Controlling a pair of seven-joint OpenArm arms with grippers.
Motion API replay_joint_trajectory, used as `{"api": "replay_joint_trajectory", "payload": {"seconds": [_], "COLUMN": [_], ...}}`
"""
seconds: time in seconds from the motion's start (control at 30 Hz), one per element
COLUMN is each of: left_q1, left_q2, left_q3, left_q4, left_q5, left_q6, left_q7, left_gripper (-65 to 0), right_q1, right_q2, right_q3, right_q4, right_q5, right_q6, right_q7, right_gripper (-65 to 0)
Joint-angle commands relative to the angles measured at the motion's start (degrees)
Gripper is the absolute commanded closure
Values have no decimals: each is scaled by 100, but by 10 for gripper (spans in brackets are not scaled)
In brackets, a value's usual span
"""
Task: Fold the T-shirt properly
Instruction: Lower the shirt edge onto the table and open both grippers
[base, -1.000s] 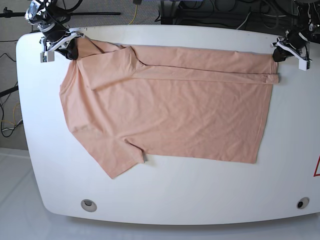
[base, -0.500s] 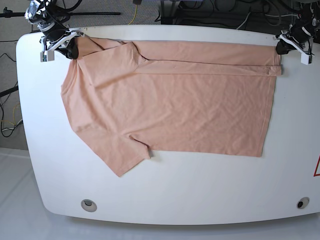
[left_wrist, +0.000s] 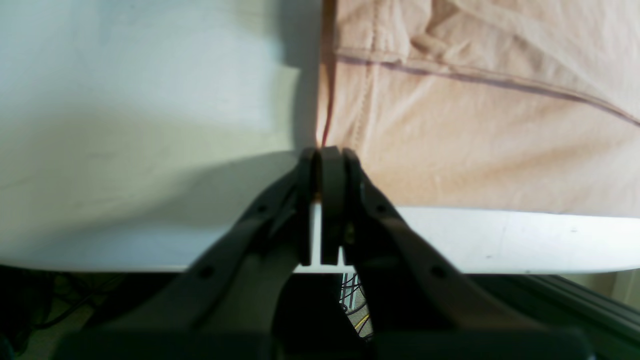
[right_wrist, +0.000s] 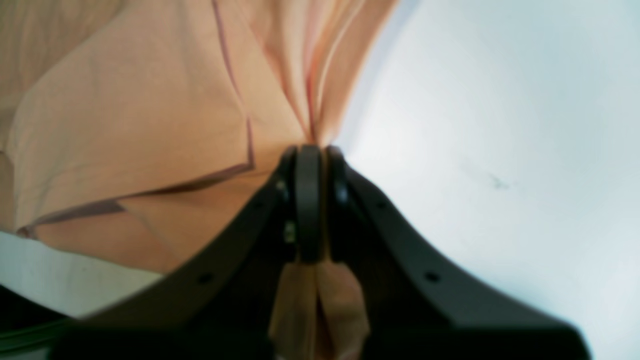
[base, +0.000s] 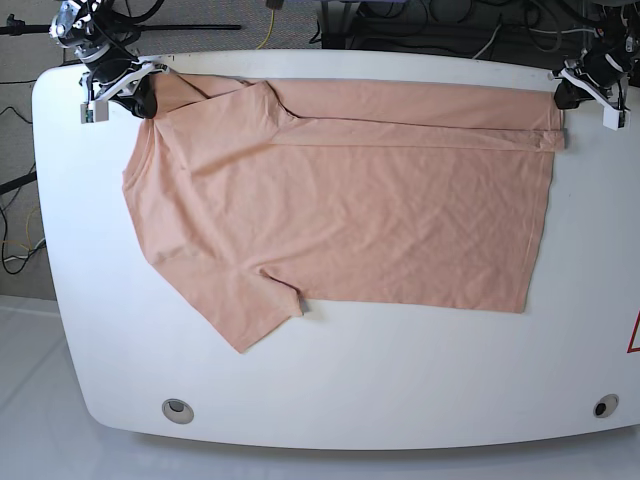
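Both the left gripper (left_wrist: 327, 150) and right gripper (right_wrist: 312, 147) pinch the T-shirt (base: 340, 200).

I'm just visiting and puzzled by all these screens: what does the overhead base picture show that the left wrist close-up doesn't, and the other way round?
Only the base view shows the whole salmon-pink cotton T-shirt partly folded over and held up by its far corners above the white rounded table, one sleeve pointing toward the near edge, with the right gripper pinching the collar end. Only the left wrist view shows the stitched hem up close and the left gripper with its dark jaws shut on the very edge of the cloth, plus cables under the table. Both show pink fabric, white tabletop and that left gripper.
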Motion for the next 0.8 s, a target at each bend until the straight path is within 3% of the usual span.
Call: {"api": "replay_joint_trajectory", "payload": {"seconds": [0.0, 0.77], "left_q1": [219, 422], "left_q2": [-14, -42], "left_q3": [23, -30], "left_q4": [-98, 177], "left_q5": [618, 414], "left_q6": [184, 112], "left_q7": [627, 700], "left_gripper": [0, 0], "right_q1": [-70, -107], "right_q2": [44, 22], "right_q3": [6, 5], "right_q4": [53, 104], "right_q5": [-132, -224], "right_q6": [-55, -48], "right_q7": [-116, -155], "right_gripper": [0, 0]}}
